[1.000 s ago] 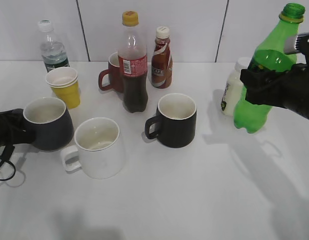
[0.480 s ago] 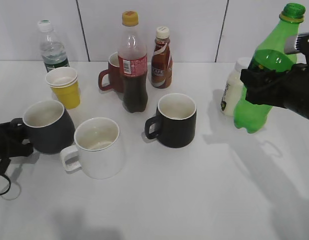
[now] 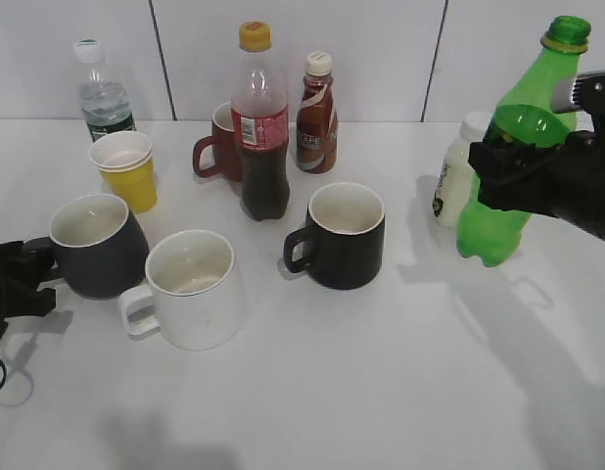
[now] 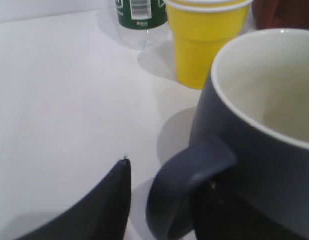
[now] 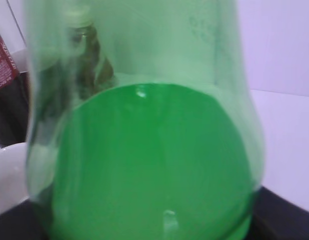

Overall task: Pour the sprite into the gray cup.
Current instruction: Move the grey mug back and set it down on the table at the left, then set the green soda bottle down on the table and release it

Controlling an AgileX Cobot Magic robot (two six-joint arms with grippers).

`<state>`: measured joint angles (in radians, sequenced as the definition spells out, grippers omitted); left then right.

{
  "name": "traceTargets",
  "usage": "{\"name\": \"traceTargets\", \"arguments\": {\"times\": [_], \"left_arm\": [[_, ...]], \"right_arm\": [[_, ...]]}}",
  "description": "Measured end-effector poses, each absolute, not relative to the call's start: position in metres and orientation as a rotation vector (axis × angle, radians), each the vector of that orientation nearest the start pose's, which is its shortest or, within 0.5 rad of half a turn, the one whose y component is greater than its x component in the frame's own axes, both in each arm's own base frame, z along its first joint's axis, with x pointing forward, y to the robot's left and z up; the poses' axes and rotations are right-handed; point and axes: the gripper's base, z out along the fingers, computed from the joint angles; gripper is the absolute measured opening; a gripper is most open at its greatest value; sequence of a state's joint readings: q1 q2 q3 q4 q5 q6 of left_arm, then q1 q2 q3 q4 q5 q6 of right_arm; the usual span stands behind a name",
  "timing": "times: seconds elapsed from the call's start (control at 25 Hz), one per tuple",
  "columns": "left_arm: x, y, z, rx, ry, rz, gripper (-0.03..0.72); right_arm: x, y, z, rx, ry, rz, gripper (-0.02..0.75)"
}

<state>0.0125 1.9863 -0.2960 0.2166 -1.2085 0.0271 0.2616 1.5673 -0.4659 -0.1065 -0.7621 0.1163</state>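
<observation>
gray cup [image 3: 95,245] nudged toward 3 o'clock by left gripper [image 3: 19,279], opening at handle | right gripper [image 3: 523,176] holds sprite [image 3: 510,147] aloft, tilted slightly | pour pending

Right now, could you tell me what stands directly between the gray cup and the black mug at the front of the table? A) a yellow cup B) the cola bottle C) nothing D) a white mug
D: the white mug sits between the gray cup and the black mug.

Likely lab test bench: bare white tabletop [image 3: 381,392], white tiled wall [image 3: 381,59], staged drink bottles, mugs.
</observation>
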Motion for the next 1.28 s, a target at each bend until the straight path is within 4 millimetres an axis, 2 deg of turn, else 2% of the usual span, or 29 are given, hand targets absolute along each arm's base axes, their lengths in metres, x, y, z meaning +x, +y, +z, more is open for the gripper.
{"name": "traceTargets", "arguments": {"times": [0.2, 0.52, 0.88, 1.04, 1.28], "left_arm": [[0.244, -0.017, 0.081, 0.239, 1.951, -0.134, 0.346], [0.233, -0.018, 0.08, 0.246, 1.975, -0.145, 0.351], [0.219, -0.018, 0.093, 0.253, 1.951, -0.145, 0.351], [0.212, -0.019, 0.104, 0.26, 1.915, -0.144, 0.351], [0.207, -0.019, 0.122, 0.269, 1.837, -0.135, 0.351]], "right_arm": [[0.265, 0.078, 0.182, -0.254, 1.813, 0.28, 0.417], [0.266, 0.078, 0.182, -0.254, 1.812, 0.28, 0.417], [0.266, 0.078, 0.18, -0.257, 1.813, 0.278, 0.417], [0.27, 0.08, 0.164, -0.283, 1.819, 0.265, 0.417], [0.266, 0.079, 0.129, -0.319, 1.79, 0.24, 0.417]]}}
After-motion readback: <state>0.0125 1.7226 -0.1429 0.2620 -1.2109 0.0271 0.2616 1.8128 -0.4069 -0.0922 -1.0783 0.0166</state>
